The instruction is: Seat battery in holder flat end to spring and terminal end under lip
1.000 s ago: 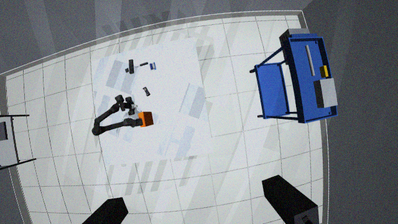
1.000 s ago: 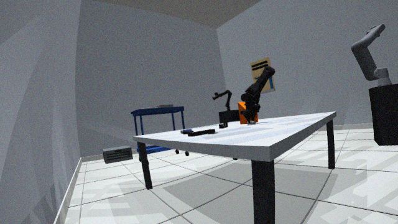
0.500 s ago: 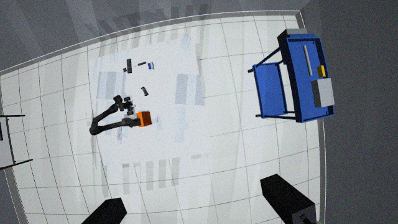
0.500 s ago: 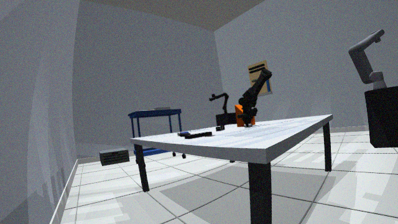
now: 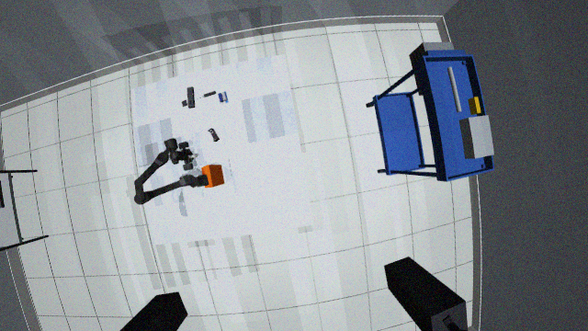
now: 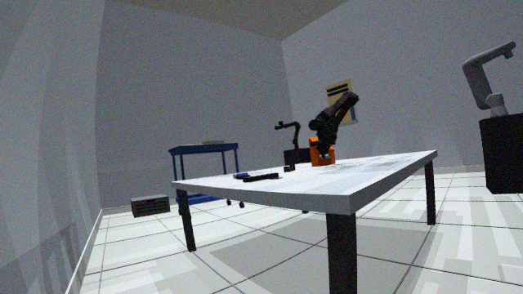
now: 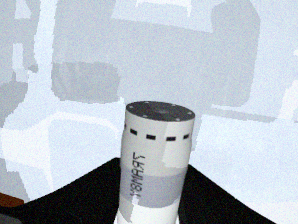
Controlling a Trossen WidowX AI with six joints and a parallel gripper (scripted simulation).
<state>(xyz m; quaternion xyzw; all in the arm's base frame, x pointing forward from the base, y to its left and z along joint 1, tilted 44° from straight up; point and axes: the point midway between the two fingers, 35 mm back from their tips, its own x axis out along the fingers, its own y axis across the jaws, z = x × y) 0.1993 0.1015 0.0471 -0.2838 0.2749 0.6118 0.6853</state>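
In the wrist view a white and grey battery [image 7: 154, 176] with a dark flat end cap lies between my two dark fingers, which press on its sides. My gripper [image 5: 189, 161] [image 6: 325, 154] is shut on it, low over the white table [image 6: 310, 192] [image 5: 276, 184], beside an orange block [image 5: 213, 175] [image 6: 316, 153]. A long black part [image 5: 190, 97] [image 6: 260, 177] lies farther along the table. A small dark part [image 5: 213, 134] [image 6: 289, 167] lies nearer my gripper. I cannot tell which of them is the holder. The battery is too small to make out in the top and exterior views.
A small blue piece [image 5: 223, 97] [image 6: 241, 175] lies by the long black part. A blue cart [image 5: 450, 115] [image 6: 204, 149] stands off the table. Black pedestals [image 5: 423, 290] [image 6: 502, 151] stand on the floor, one bearing a grey arm [image 6: 480, 77].
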